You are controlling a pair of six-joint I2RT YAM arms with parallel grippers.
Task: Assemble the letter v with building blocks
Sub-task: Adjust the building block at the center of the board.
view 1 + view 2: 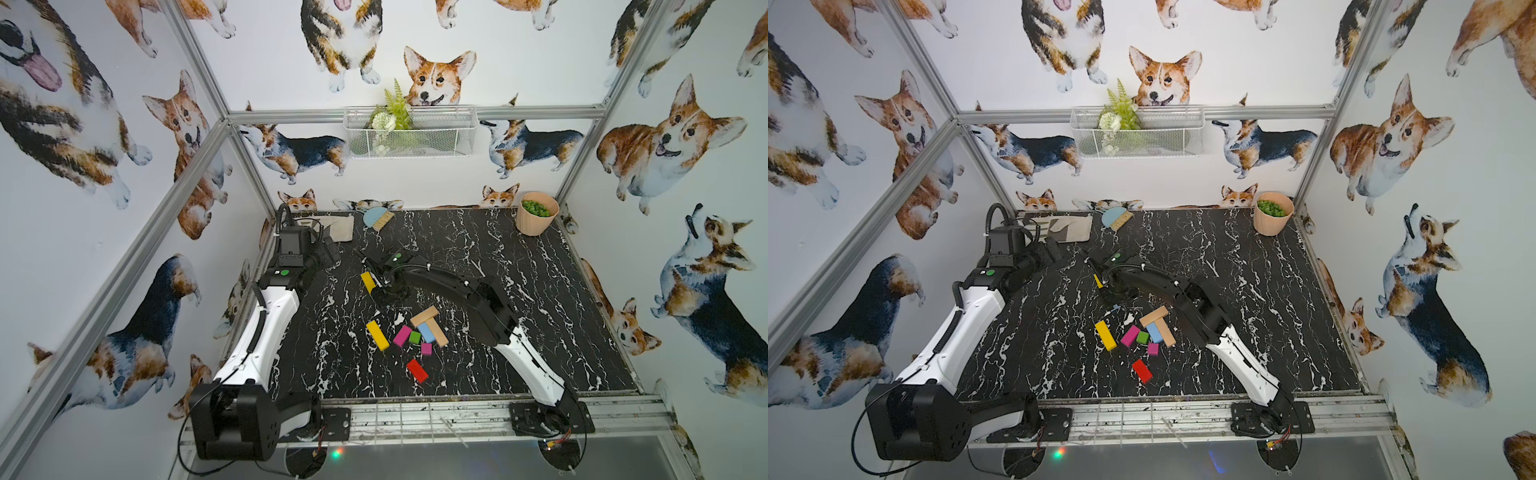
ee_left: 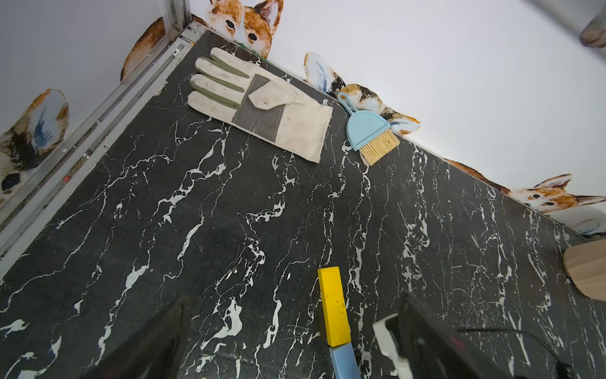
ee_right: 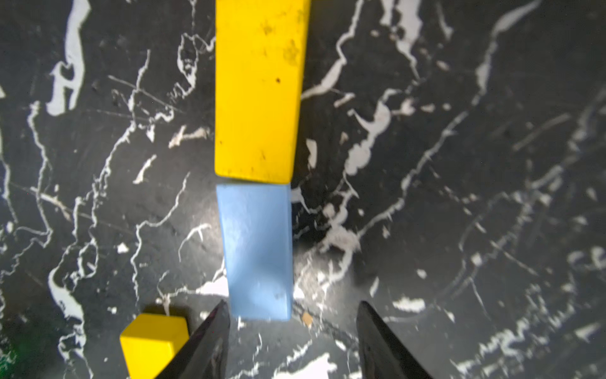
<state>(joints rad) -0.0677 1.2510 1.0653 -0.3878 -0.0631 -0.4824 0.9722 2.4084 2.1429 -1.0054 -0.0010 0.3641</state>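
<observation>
We see R gripper [image 3: 292, 305] apart round light blue wooden block [image 3: 257, 252] butting long yellow wooden bar [image 3: 259, 92]; L gripper [image 2: 295, 297] wide apart.

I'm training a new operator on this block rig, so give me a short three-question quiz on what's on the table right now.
1. True or false: the right gripper is clamped on the light blue block.
2. How does the long yellow bar lie relative to that block? A: stacked on it. B: end to end with it, flat on the table. C: far from it.
3. Fill in: at the table's far edge, beside the glove, lies a small light blue ___.
Key: 1 false, its jaws stand open. 2 B. 3 brush.
</observation>
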